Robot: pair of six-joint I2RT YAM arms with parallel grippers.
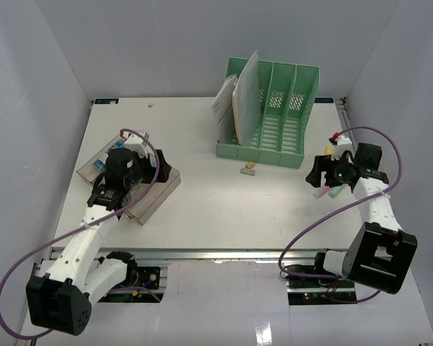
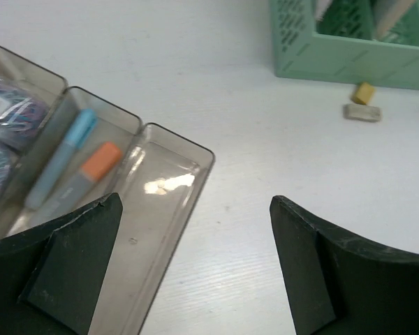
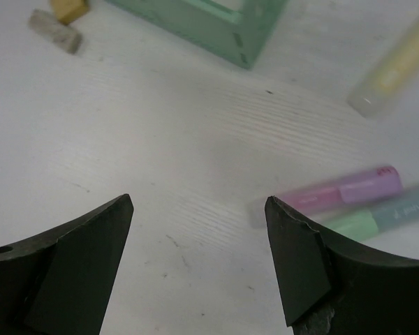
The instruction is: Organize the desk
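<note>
Your right fingers (image 3: 197,223) are hanging wide open and holding nothing above the white tabletop (image 1: 224,209). The purple pen (image 3: 335,192) is lying at 3 o'clock from them, stretching from 8 to 2. Your left fingers (image 2: 195,237) are gaping empty too, sitting much farther from it.

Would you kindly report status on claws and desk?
Left claw open at tray edge. Right claw open beside loose highlighters. Desk untidy: erasers loose by rack.

Overhead plus close wrist views over desk (image 1: 224,209)
</note>
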